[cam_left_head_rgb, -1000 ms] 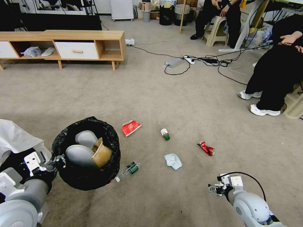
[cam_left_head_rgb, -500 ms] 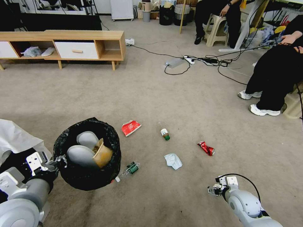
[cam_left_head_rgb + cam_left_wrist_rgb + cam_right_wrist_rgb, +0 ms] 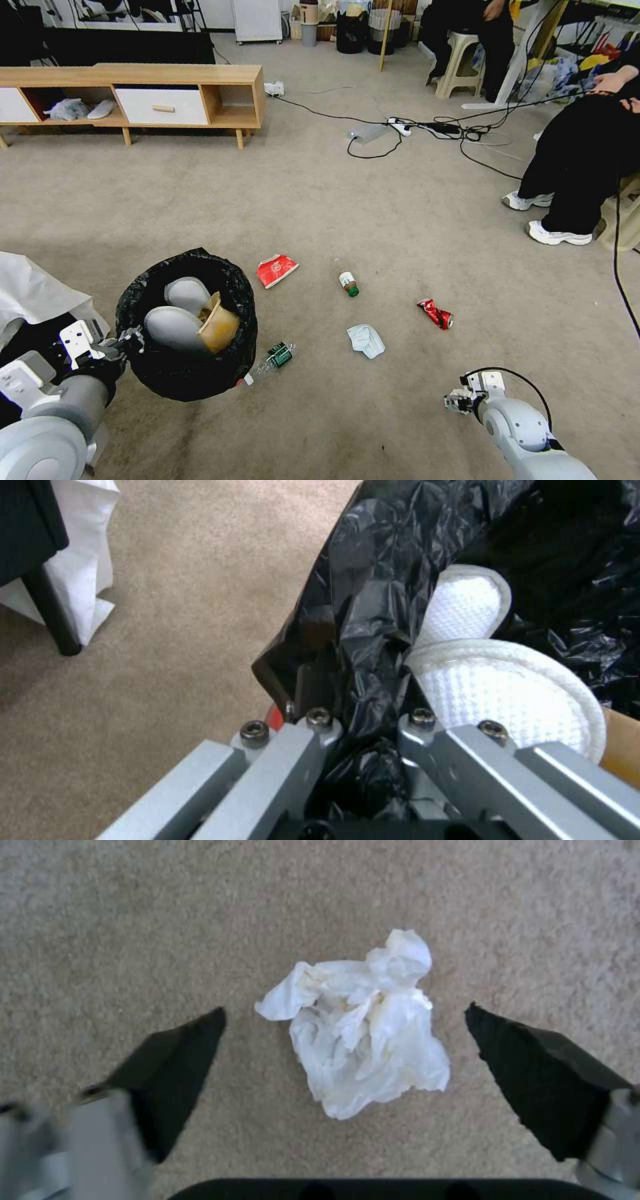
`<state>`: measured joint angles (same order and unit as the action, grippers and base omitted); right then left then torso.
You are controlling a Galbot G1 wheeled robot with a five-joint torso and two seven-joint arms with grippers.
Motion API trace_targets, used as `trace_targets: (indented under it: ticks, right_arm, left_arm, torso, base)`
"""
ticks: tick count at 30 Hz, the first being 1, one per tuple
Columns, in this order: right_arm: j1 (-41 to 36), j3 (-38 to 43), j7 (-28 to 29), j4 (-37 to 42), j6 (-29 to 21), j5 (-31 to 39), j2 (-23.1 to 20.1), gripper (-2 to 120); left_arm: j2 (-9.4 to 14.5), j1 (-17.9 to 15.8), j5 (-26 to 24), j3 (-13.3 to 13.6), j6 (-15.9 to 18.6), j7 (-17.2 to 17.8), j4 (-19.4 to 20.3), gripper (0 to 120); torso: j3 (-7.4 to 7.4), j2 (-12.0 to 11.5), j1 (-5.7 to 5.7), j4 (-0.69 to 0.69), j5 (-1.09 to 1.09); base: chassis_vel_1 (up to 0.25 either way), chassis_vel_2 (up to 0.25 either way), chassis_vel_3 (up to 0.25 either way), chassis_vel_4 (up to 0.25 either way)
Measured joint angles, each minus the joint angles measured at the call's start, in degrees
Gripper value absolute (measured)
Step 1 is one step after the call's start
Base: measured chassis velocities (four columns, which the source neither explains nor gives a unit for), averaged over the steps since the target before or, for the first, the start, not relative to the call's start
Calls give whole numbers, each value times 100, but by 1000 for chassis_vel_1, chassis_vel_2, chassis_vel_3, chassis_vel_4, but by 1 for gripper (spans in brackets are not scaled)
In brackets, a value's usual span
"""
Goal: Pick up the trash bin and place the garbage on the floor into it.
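The trash bin (image 3: 190, 327), lined with a crinkled black bag, hangs at my lower left just off the floor (image 3: 320, 213). My left gripper (image 3: 127, 343) is shut on its rim; the left wrist view shows the fingers (image 3: 313, 730) pinching the black plastic (image 3: 373, 605). Inside lie white padded pieces (image 3: 507, 690) and a brown paper cup (image 3: 215, 327). Garbage on the carpet: a red carton (image 3: 276, 270), a green-capped bottle (image 3: 348, 283), a crushed red can (image 3: 435, 313), a clear bottle (image 3: 273, 358) beside the bin, and a white tissue (image 3: 365, 340). My right gripper (image 3: 457, 402) is open, and its wrist view frames the tissue (image 3: 363, 1040) between its spread fingers (image 3: 177, 1060).
A low wooden cabinet (image 3: 133, 93) stands at the back left. Black cables and a grey power brick (image 3: 370, 132) cross the carpet behind. A seated person's legs and white sneakers (image 3: 553, 233) are at the right. A white sheet (image 3: 33, 287) lies at my left.
The left gripper and the bin have shifted slightly right. The right arm has sunk a little toward the view's bottom edge. The litter has not moved.
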<state>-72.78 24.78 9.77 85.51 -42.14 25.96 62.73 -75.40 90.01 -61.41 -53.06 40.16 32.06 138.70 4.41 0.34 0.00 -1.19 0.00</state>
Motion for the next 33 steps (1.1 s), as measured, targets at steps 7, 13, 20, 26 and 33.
trace_targets:
  ticks: [7, 13, 20, 26, 33]
  right_arm:
    - [100, -100, -46, -164, 0, -151, 108, 67]
    - [299, -141, -59, -438, 3, -327, 260, 43]
    - [247, -142, -41, -427, 8, -378, 243, 23]
    - [219, -115, -37, -417, 8, -398, 206, 2]
    - [220, -76, -43, -541, 11, -511, 151, 0]
  left_arm:
    - [2, -17, 0, 4, 1, 0, -28, 4]
    - [10, -22, 1, 13, 2, -2, -56, 4]
    - [22, -38, 1, 20, 2, -5, -77, 4]
    - [31, -49, 0, 33, 2, -7, -89, 4]
    - [83, -27, -9, 19, 3, -15, -91, 4]
  torso:
    - [0, 0, 0, 0, 0]
    - [0, 0, 0, 0, -1]
    - [-1, 0, 0, 0, 0]
    - [0, 0, 0, 0, 1]
    - [-1, 0, 0, 2, 2]
  base:
    - [0, 0, 0, 0]
    - [0, 0, 0, 0]
    - [0, 0, 0, 0]
    - [0, 0, 0, 0]
    - [0, 0, 0, 0]
